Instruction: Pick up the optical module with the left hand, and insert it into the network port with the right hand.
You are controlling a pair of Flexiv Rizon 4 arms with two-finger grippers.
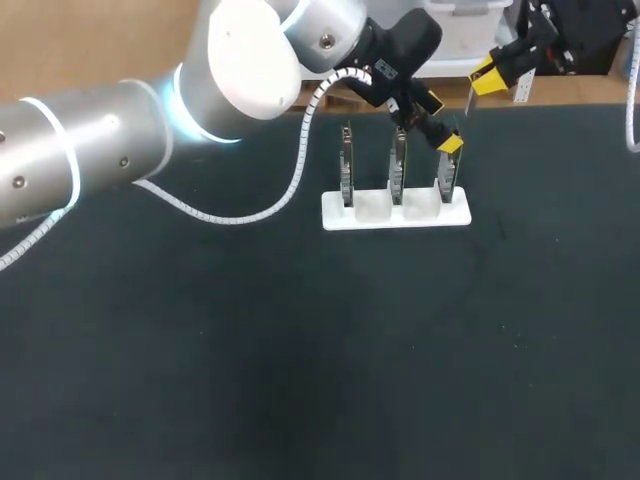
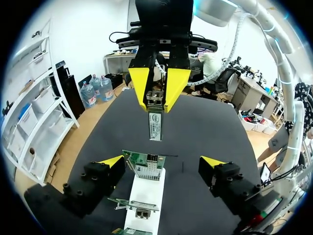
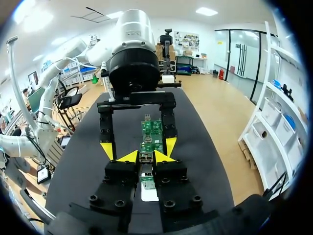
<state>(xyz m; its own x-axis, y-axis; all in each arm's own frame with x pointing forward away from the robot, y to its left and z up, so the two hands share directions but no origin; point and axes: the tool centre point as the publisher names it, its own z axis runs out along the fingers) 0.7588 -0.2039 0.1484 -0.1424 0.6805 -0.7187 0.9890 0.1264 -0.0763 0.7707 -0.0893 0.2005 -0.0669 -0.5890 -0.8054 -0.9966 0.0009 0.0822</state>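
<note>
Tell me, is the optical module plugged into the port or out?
Out. The optical module hangs pinched in the right hand, in the air, with a gap between it and the network card on the white stand.

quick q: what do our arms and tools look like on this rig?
Left arm: silver-grey round links, glowing blue ring at the joint, white coiled cable alongside. Right arm looks the same. Left tool and right tool: black, bolted blocky bodies, each ending in two bright yellow wedge tips.
</note>
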